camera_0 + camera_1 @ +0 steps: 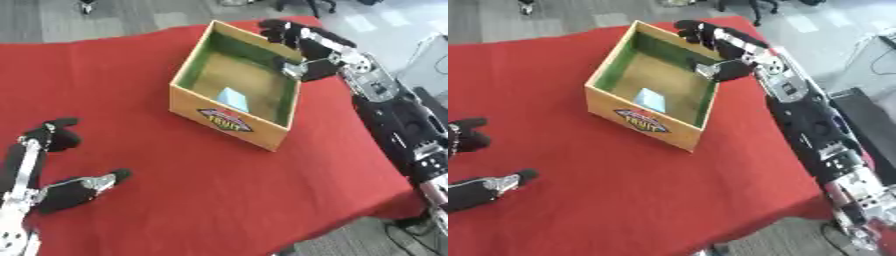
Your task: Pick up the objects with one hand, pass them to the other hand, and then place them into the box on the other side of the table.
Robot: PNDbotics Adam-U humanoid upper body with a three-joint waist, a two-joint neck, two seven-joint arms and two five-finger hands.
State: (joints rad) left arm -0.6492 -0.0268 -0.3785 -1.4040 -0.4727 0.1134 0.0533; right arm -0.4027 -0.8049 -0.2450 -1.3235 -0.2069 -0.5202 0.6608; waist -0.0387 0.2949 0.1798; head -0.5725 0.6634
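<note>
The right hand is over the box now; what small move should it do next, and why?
Probably it should lift away from the box. The right hand hangs over the far rim with open fingers and holds nothing, and a pale blue object already lies on the box floor.

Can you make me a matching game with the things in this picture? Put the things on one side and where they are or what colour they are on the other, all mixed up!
Things:
1. box
2. light blue object
3. right robot hand
4. left robot hand

Places and colours:
A. open, low at the left of the table
B. over the box's far right rim
C. lying inside the box
D. yellow outside, green inside

Pairs: 1-D, 2-C, 3-B, 4-A
</note>
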